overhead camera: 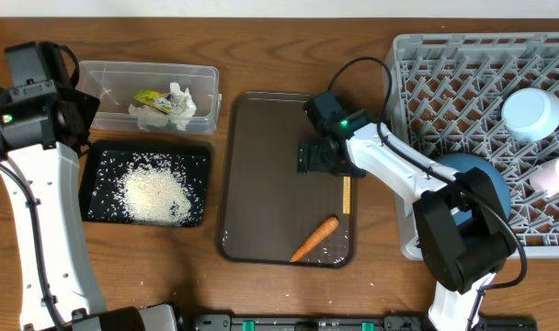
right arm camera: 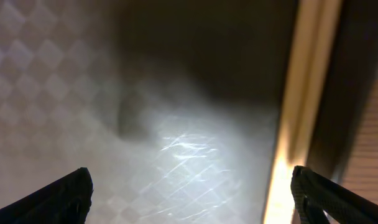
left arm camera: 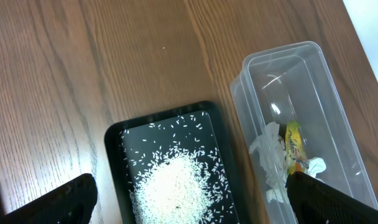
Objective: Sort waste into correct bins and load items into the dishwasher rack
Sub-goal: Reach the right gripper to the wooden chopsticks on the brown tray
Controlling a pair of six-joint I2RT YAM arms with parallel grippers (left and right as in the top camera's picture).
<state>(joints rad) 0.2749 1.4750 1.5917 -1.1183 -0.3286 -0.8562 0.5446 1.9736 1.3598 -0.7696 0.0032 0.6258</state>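
Carrot (overhead camera: pixel 315 238) sits in the brown tray (overhead camera: pixel 261 165), toward the front edge of the desk (overhead camera: pixel 261 294). Right pincer (right arm camera: pixel 190 180) is released by the chopsticks (overhead camera: pixel 347 195), left pincer (left arm camera: pixel 190 186) wide open too.

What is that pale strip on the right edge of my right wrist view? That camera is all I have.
Observer: Chopsticks, lying along the right side of the brown tray.
Operator: Anything else on that tray?
Observer: A carrot, near the tray's robot-side edge, just past the chopsticks' near end.
Operator: Where is the rack?
Observer: The rack sits directly right of the tray, with a bowl in it.
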